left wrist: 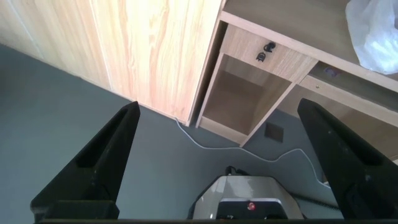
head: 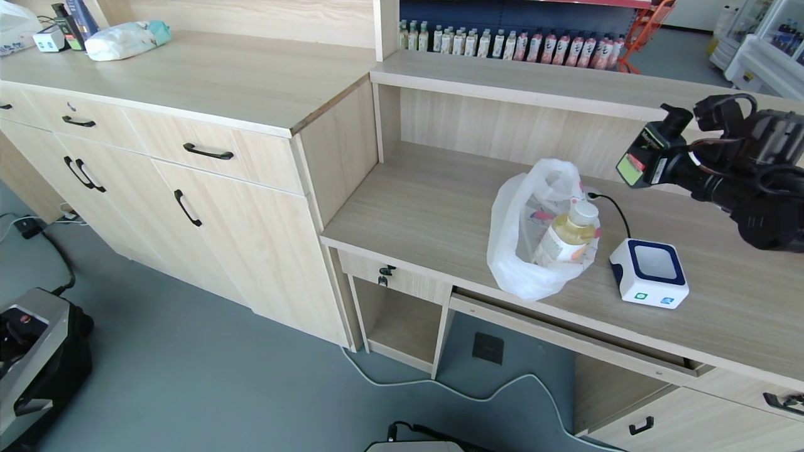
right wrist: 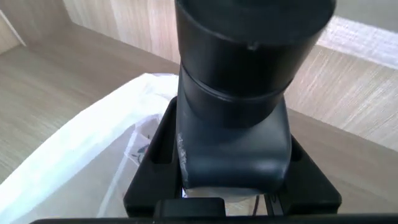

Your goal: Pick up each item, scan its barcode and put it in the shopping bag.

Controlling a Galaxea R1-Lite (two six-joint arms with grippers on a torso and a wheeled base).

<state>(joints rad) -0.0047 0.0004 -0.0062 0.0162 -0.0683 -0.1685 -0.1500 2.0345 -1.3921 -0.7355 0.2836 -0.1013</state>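
Observation:
A white plastic shopping bag point(head: 515, 238) stands open on the lower wooden counter point(head: 427, 213), with a yellowish bottle point(head: 568, 237) with a white cap upright inside it. To the right of the bag sits the white barcode scanner point(head: 650, 272), its window facing up. My right gripper point(head: 677, 164) is shut on a dark bottle point(head: 647, 157) with a green and red label, held in the air above and right of the bag. In the right wrist view the dark bottle point(right wrist: 233, 93) hangs over the bag point(right wrist: 87, 155). My left gripper point(left wrist: 217, 168) is open, high over the floor.
A black cable point(head: 615, 210) runs from the scanner to the counter's back wall. A taller cupboard counter point(head: 207, 75) with drawers stands to the left, with packets at its far end. A pull-out tray point(head: 565, 336) juts from the counter's front. Drink bottles point(head: 502, 44) line a shelf behind.

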